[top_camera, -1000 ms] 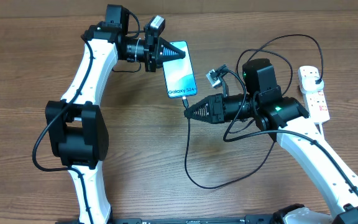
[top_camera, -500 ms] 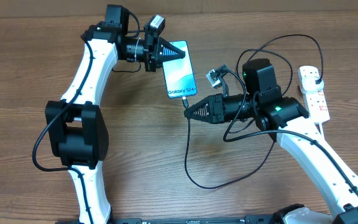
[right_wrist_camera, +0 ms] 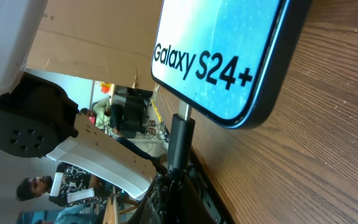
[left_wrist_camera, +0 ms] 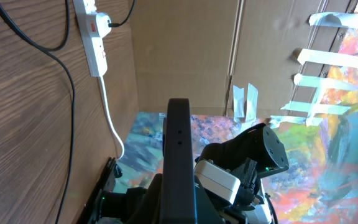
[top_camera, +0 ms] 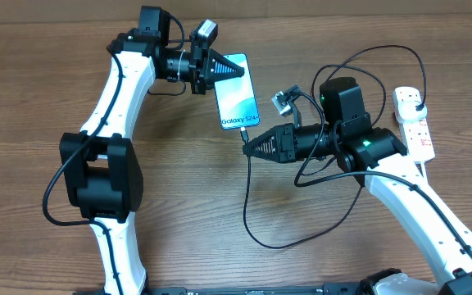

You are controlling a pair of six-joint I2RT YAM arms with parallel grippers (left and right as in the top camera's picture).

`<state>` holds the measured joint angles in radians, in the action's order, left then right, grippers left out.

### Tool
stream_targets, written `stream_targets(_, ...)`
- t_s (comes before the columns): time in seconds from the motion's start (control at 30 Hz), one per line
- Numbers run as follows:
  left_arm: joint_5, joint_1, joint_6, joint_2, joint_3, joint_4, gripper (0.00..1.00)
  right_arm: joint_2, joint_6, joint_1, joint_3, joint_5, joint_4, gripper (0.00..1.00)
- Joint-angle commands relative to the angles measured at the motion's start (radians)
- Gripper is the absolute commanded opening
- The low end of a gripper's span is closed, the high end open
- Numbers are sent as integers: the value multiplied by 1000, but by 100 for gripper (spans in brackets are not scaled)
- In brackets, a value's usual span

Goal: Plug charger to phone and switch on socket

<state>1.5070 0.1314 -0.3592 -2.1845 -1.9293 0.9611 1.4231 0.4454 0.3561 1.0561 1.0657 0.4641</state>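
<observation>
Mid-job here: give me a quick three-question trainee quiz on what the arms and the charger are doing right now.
1. True or false: the left gripper grips the phone at the end away from its charging port.
2. The right gripper holds: A) the phone, B) the charger by its connector, C) nothing.
3. Fill in: the charger's white plug sits in the ___.
Key: 1 true; 2 B; 3 socket.

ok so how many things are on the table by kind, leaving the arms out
phone: 1
charger cable: 1
power strip: 1
total: 3
</observation>
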Motion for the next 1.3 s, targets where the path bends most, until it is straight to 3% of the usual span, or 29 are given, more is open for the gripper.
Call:
stream_targets(0.0,53,17,23,6,-19,0,4,-10,4,3,-3,-2,-8,4)
stream_targets(1.27,50,19,-23,6,-19,-27,4,-10,4,3,-3,-2,-7,4)
